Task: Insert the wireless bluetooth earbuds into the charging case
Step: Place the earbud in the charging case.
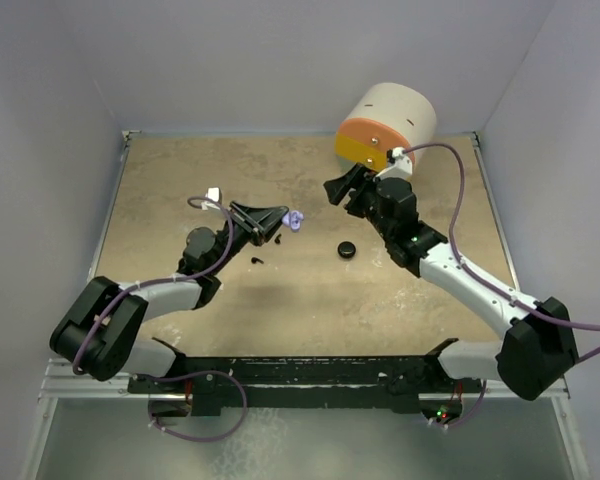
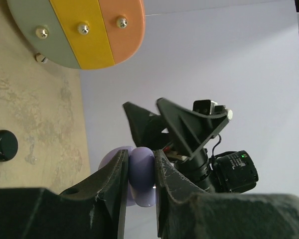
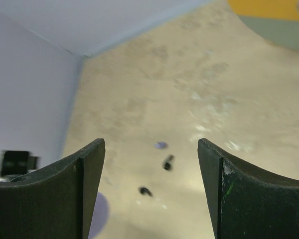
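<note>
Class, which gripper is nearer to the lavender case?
Left. The left gripper is shut on the lavender case; the right gripper, open, hangs apart from it, to its right and farther back.

- I read no text, brand or number in any view.
- Striped disc [image 2: 97, 47], far right: only screw heads [image 2: 83, 28], no lettering.
- Lavender case [image 2: 142, 177] in my left gripper [image 2: 139, 158]: plain shell, no legible logo.
</note>
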